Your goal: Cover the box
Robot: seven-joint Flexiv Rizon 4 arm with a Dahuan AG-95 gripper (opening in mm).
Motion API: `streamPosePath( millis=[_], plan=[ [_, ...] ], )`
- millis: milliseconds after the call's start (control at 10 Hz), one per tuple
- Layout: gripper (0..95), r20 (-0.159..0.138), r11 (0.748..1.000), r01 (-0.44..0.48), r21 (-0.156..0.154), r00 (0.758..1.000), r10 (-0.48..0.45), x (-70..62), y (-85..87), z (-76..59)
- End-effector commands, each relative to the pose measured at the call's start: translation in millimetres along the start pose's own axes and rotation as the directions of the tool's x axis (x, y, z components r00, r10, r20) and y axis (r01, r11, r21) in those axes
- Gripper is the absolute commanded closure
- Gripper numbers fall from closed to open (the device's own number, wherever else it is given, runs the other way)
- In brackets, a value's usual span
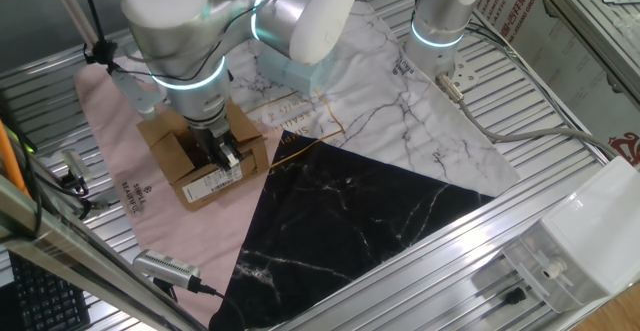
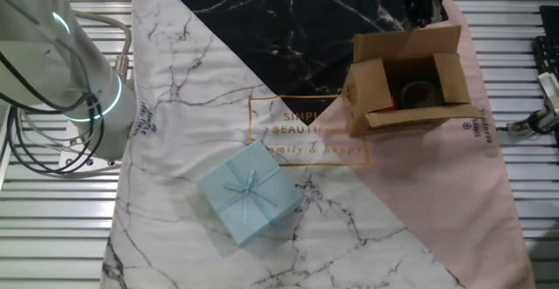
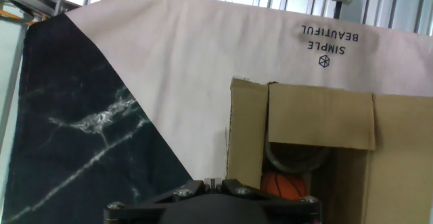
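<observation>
Marbled white, black and pink cloth (image 2: 201,88) covers the surface, printed "SIMPLE BEAUTIFUL". Left to right in the other fixed view: pale blue gift package (image 2: 249,193), then the box (image 2: 406,84), flaps open, on the pink. The fingers (image 1: 225,156) are shut.

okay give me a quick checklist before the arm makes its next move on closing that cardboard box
1. Box flaps open, not yet covered: ok, two splay outward, the two short ones fold inward.
2. Contents below the rim: ok, an orange item and a round object sit low inside.
3. Gripper at the box: ok, just beside it.
4. Fingers open or shut: shut.
5. Blue gift package out of the way: ok, well apart on the cloth.
6. Box flat on the cloth: ok.
</observation>
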State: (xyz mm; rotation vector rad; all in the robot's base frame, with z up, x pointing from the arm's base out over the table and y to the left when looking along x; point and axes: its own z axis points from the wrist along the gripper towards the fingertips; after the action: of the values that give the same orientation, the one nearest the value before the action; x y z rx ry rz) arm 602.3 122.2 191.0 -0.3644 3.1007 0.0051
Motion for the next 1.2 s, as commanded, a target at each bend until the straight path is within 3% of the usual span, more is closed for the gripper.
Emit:
streamPosePath(
  millis=[100, 1200],
  plan=[
    [95.0, 0.000, 1.000, 0.001, -0.004, 1.000, -0.001, 0.9, -2.1, -0.8],
    [95.0, 0.004, 0.999, 0.036, -0.027, 0.999, -0.035, 12.1, -24.6, -5.0]
  ],
)
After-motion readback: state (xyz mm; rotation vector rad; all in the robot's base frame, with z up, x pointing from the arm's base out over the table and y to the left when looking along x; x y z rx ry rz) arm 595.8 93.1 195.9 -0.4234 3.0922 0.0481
